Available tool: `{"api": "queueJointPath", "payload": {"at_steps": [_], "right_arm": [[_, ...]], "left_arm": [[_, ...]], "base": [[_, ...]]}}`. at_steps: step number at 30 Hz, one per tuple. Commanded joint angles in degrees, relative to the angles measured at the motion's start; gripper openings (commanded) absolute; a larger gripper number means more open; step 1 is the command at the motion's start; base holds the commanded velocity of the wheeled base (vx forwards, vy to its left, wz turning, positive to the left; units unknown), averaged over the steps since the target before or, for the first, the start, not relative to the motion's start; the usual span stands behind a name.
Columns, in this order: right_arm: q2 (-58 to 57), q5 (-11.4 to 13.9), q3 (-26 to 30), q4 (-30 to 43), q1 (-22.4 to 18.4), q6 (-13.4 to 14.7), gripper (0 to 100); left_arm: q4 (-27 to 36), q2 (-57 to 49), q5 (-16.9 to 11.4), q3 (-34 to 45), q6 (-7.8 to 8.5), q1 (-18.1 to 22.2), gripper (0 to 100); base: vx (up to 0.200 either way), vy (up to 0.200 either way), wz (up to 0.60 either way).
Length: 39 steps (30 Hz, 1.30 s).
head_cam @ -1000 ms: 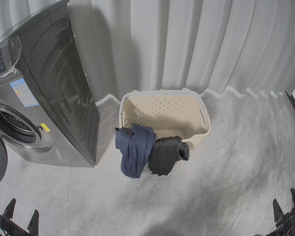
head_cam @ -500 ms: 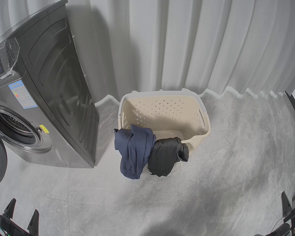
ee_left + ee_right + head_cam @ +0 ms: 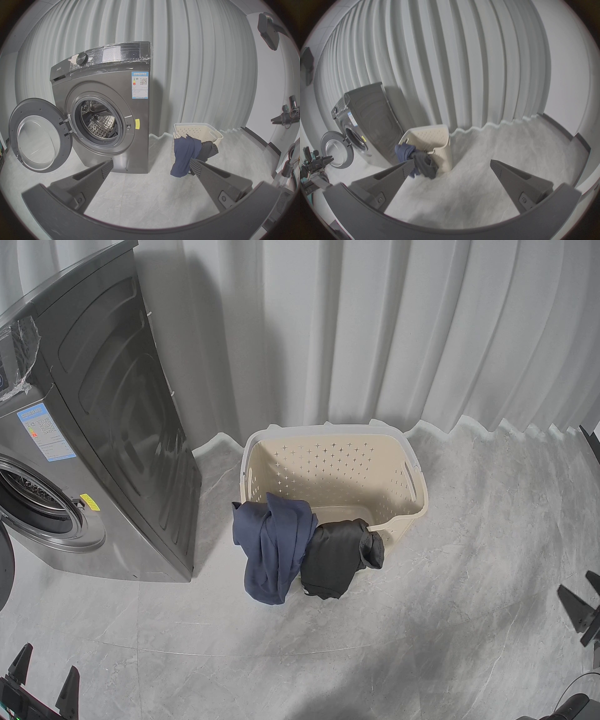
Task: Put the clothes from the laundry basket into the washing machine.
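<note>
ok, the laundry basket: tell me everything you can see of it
The laundry basket is a rectangular tub that looks like cream plastic, with a paler rim. Its walls are pierced with small star-shaped holes, and there is a slot handle in an end wall. It stands upright on the grey floor, to the right of the washing machine and close to the curtain. The inside looks nearly bare. A blue garment and a black garment hang side by side over its near rim, down the outside.

White pleated curtain (image 3: 375, 334) across back, hem bunched on grey marble-look floor (image 3: 487, 521), plain white wall (image 3: 565, 78) w/ dark baseboard (image 3: 592, 443) at right, soft even light
</note>
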Motion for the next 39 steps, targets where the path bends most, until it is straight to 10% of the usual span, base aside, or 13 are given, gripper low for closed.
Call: {"api": "queueJointPath", "payload": {"at_steps": [1,21,29,39], "right_arm": [[21.1,0.3,4.8,-9.4,6.8,3.0,100],[47.7,-0.6,1.5,-26.0,14.0,9.0,100],[56.2,-6.2,-0.3,-33.0,21.9,15.0,100],[61.0,-7.5,-4.6,-33.1,24.0,15.3,100]], "left_arm": [[0.0,-0.8,0.0,0.9,0.04,0.0,100],[0.0,-0.8,0.0,0.9,-0.13,0.0,100],[0.0,-0.8,0.0,0.9,-0.22,0.0,100],[0.0,-0.8,0.0,0.9,-0.22,0.0,100]], "base": [[0.200,0.000,0.00],[0.050,0.000,0.00],[0.000,0.000,0.00],[0.000,0.000,0.00]]}}
